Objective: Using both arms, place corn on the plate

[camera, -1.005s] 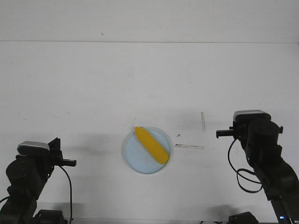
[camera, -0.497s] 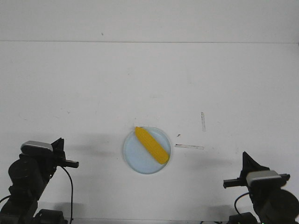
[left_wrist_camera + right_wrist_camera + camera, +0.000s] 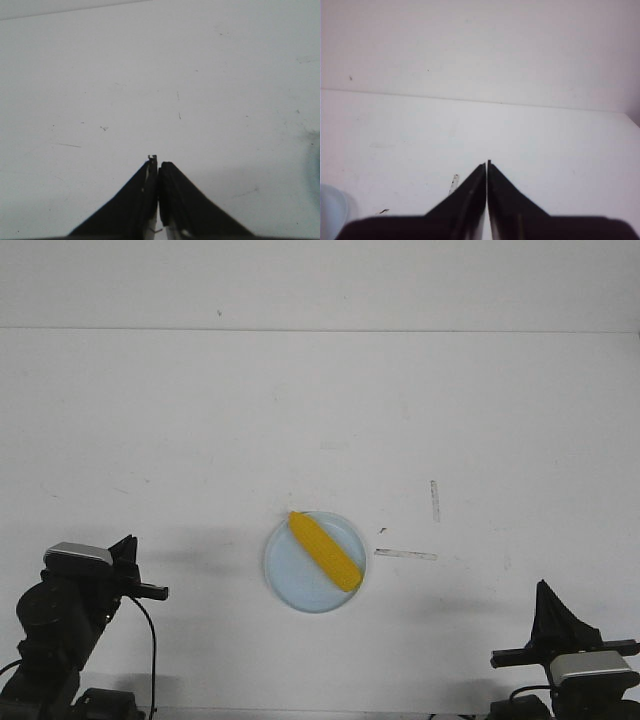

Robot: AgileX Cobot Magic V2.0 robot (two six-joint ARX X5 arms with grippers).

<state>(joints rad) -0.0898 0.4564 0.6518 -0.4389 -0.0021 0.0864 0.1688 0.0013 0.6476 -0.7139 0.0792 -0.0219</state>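
the left arm [image 3: 60, 615] sits at the near left corner of the counter [image 3: 200, 420], folded low. the left end effector [image 3: 158, 167] has its two black fingers pressed together, with only a thin seam between them, and it holds nothing. in the left wrist view it points over bare white surface, and a pale blue edge of the plate shows at the side of that view.

the plate [image 3: 290, 580] lies in the middle of the counter, closer to the near edge than to the far edge. the corn [image 3: 325, 552] rests on the plate. it lies diagonally, with its tapered tip at the far left rim and its thick end at the right rim. it covers the right part of the plate, and the left part is bare. no end effector touches it; both arms are well apart from it.

two short pale marks [image 3: 434, 502] lie on the counter just to the right of the plate.

the right arm [image 3: 570, 660] is at the near right corner, mostly out of the front view. the right end effector [image 3: 487, 165] is also fully closed, its fingers meeting at the tips, and it grips nothing.
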